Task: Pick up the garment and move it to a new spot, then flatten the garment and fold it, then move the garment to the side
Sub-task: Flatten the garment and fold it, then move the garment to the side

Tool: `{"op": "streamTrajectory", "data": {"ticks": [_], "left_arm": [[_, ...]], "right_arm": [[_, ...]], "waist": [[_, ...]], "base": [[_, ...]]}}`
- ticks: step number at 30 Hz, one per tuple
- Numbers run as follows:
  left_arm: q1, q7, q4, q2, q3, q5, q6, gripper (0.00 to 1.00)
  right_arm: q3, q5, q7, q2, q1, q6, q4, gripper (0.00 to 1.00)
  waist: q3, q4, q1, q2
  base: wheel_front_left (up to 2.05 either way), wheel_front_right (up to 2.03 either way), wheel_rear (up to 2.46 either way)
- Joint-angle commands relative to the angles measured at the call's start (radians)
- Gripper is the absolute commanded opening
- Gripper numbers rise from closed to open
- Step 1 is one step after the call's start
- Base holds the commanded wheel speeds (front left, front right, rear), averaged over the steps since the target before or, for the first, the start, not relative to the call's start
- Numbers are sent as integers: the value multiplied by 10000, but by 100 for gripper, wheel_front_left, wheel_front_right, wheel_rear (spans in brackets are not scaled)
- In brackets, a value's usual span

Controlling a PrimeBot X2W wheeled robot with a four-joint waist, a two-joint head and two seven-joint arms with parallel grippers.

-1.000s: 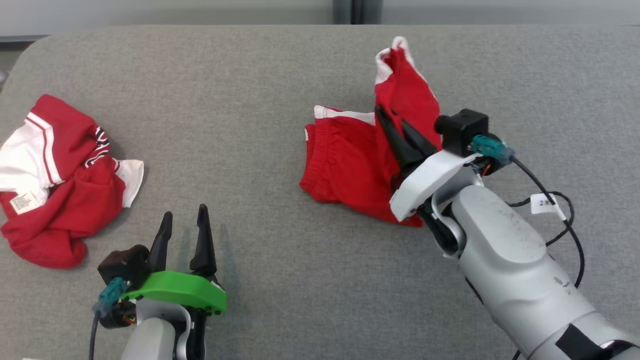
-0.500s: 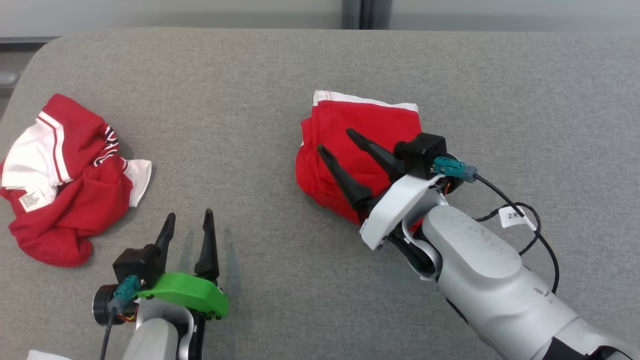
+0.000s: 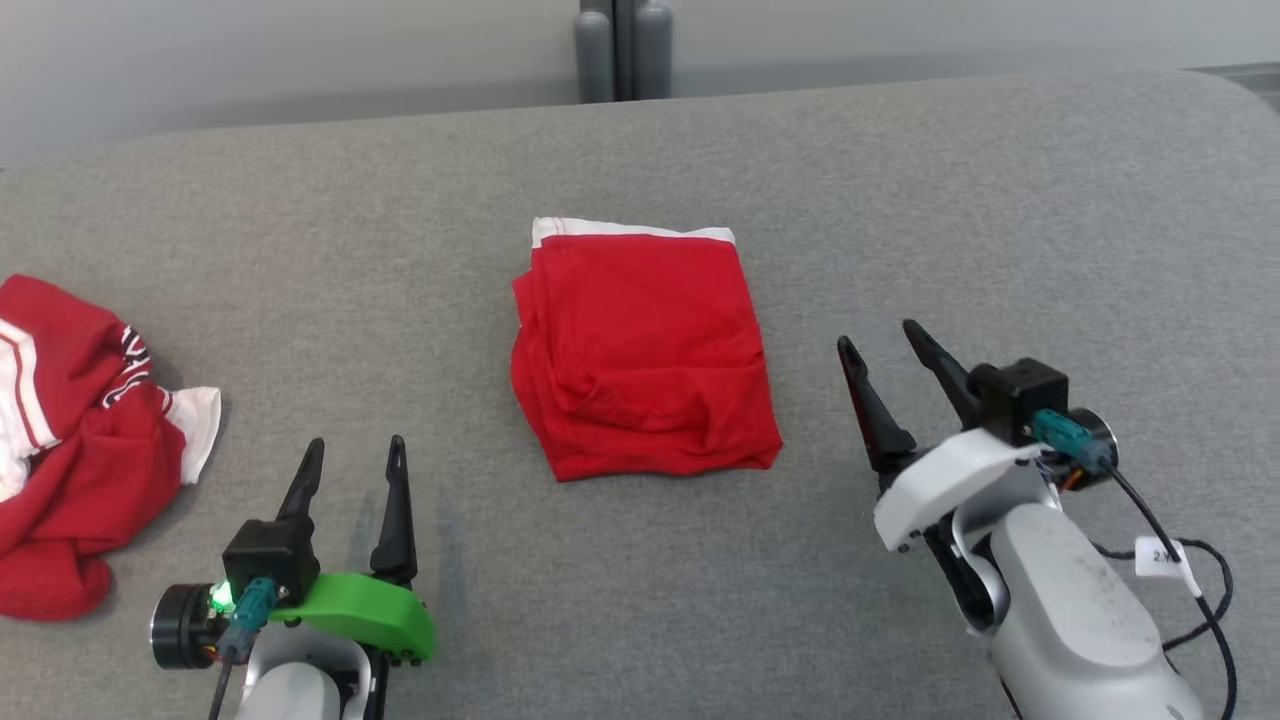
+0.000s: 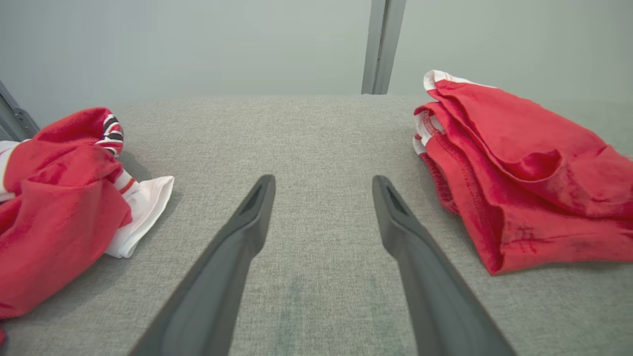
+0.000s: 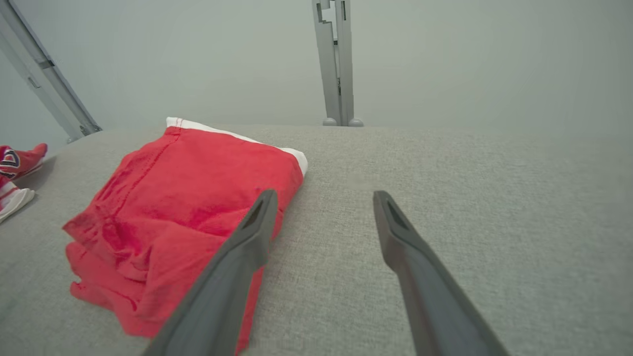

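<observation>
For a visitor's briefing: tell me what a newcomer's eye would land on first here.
First, the folded red garment, white band along its far edge, lying in the middle of the grey padded table. Next, the crumpled red and white garment at the table's left edge. The left end effector and right end effector stand open nearby, holding nothing.

Bright, even, diffuse light from above in all three views. Head view: sharp throughout. The left gripper casts a faint, soft shadow to its right on the table, and the garment has a thin dark line along its near edge. A green lamp glows at the left wrist. Wrist views: wide-angle, with the table's far edge bowed. The fingers go soft toward the bottom edge, the cloth weave is crisp, and the wall is flat grey-green.
</observation>
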Motion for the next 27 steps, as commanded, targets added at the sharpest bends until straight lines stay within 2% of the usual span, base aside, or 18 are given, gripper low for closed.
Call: {"op": "streamTrajectory", "data": {"ticks": [1,8,15,21,27], "left_arm": [[207,-9,-68,61,66,189,13,100],[899,-8,-398,61,131,348,132,100],[1406,-8,-656,61,-42,98,243,100],[1237,-8,-755,61,-140,-7,219,100],[494,-8,-920,62,-355,-48,62,100]], "right_arm": [[-217,-187,1,-21,346,-14,-117,100],[-970,-280,1,-24,1691,-14,-251,100],[-1077,-146,1,-22,2346,-14,-196,100],[-901,-66,1,-22,2083,-14,-228,100],[-182,106,1,-24,884,-14,-56,100]], "waist": [[-279,-340,0,0],[-721,-629,0,0],[-891,-678,0,0],[-651,-581,0,0],[440,-262,0,0]], "base": [[0,0,0],[0,0,0],[0,0,0],[0,0,0],[0,0,0]]}}
